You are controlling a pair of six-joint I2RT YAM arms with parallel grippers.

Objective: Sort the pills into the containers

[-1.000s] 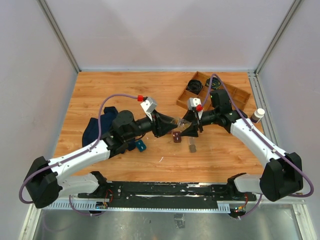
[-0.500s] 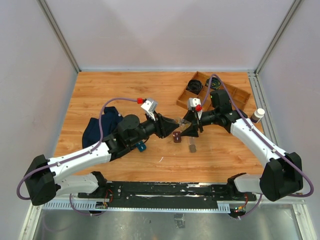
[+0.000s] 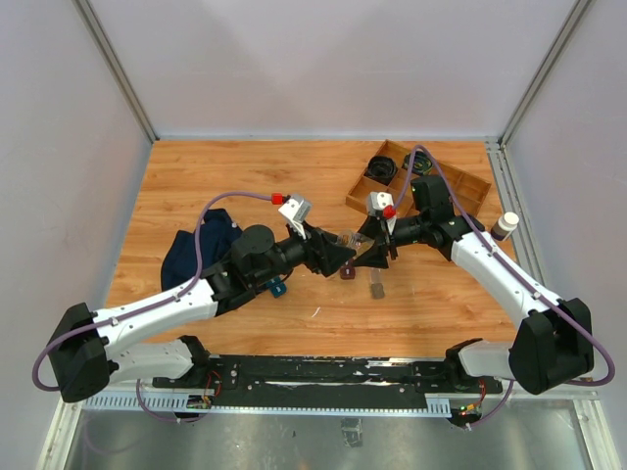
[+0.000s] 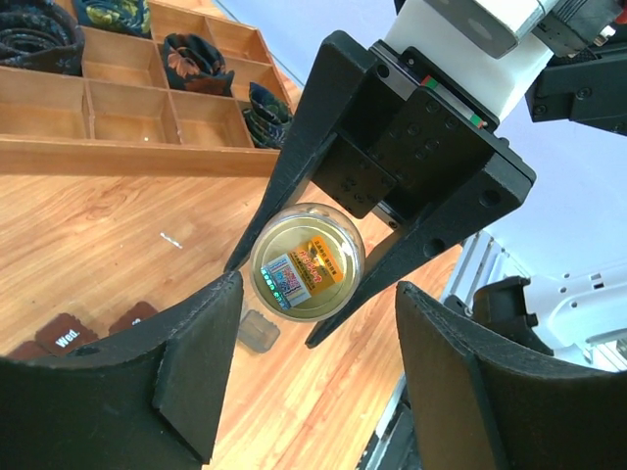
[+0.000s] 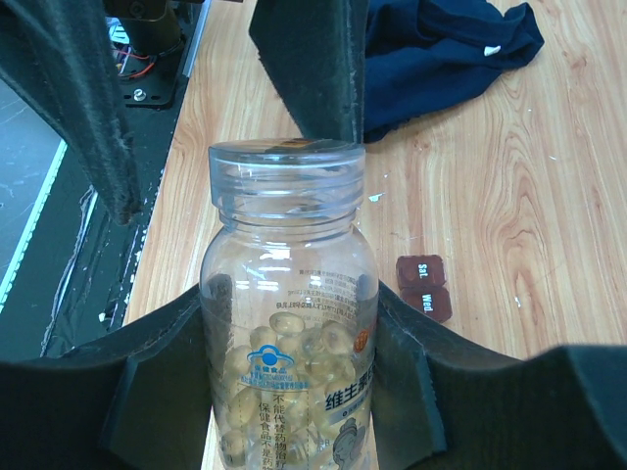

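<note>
Brown containers (image 5: pixel 424 285) number 2, pill bottle (image 5: pixel 289 328) 1.

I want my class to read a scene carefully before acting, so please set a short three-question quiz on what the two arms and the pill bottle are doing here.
1. True or false: the right gripper grips the pill bottle between its fingers.
2. The left gripper is: A) shut on the bottle's neck; B) open, gripping nothing; C) hidden from every view.
3. What colour is the cloth lying on the table?
Key: 1 true; 2 B; 3 dark blue.
</note>
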